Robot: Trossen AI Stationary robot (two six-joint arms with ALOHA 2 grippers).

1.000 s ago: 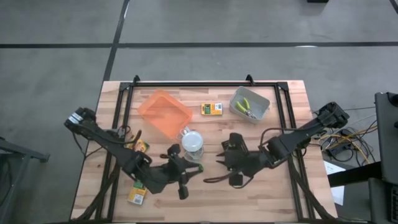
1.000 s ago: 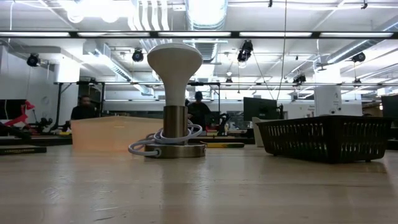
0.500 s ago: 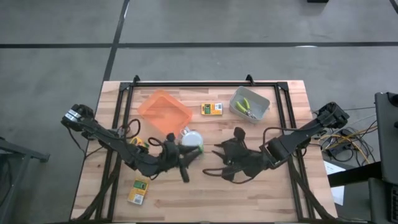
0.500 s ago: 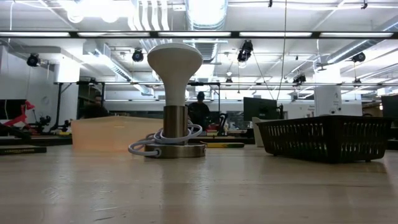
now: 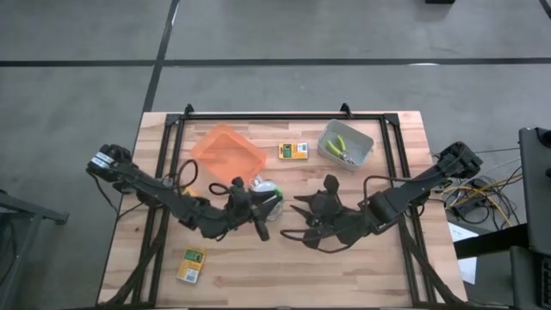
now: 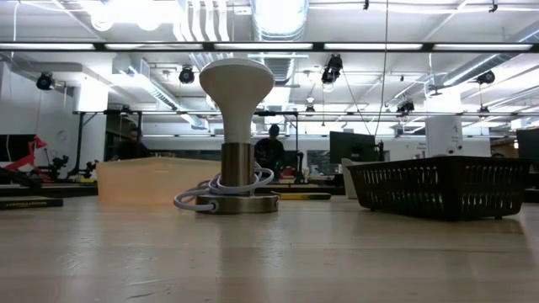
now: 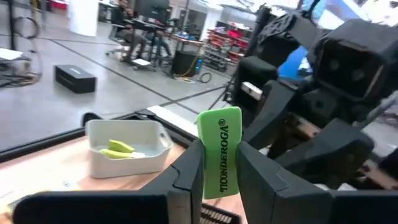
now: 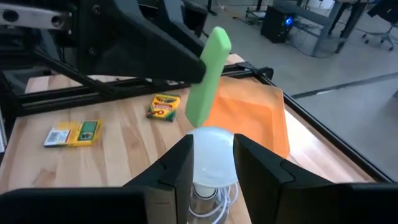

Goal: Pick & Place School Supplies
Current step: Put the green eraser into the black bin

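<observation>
High view: both arms meet over the middle of the table (image 5: 387,258), and their dark links hide much of what lies under them.
Left gripper (image 7: 219,163): clamped on a green eraser (image 7: 220,151), which stands upright between the two fingers; its lower end shows between them. The printed word on its side is fully readable there.
Eraser's place: held above the table just in front of the white domed lamp (image 5: 265,189), pointing toward the right arm; the right wrist view shows it (image 8: 208,76) tilted in the air above the dome.
Right gripper (image 5: 303,226): near the lamp, facing the left gripper. Its fingers (image 8: 180,167) stand apart on either side of the dome in its own view; whether they touch it cannot be told.
Lamp: mostly covered by the left arm from above; plain in the low view (image 6: 237,135).
Orange tray (image 5: 227,156): its near corner is hidden behind the left arm.
Grey bin (image 5: 346,144): holds a yellow-green handled tool.
Printed boxes: one (image 5: 294,151) between tray and bin, one (image 5: 191,263) near the front left edge.
Crayon box (image 8: 163,106): beside the orange tray, covered by the arm from above.
Low view: no gripper shows in it.
</observation>
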